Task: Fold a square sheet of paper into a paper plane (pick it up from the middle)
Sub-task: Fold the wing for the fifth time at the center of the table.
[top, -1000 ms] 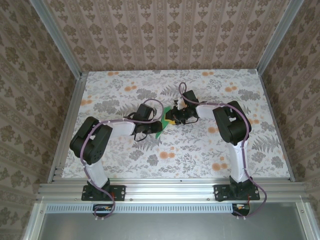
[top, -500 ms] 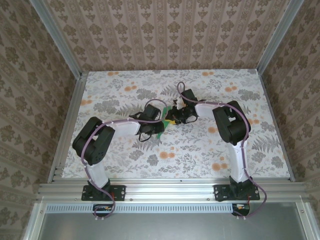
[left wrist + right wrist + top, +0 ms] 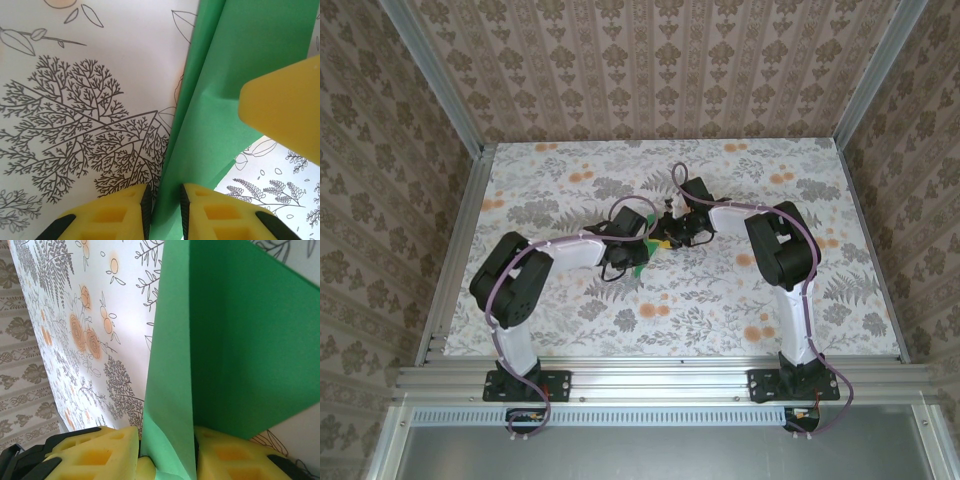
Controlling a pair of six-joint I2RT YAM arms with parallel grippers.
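Since the sheet of paper (image 3: pixel 641 266) is thin, light and limp, and its folds are easily crushed, hold is best taken on the doubled edge beside the crease

Sheet located mid-desk (image 3: pixel 770 180), between both arms

Left end effector (image 3: pixel 165 200) part open astride the folded edge

Right end effector (image 3: pixel 167 445) straddles the doubled layer; whether it is gripped or slack cannot be told

Long axis judged to run near-left to far-right; no finished nose made out
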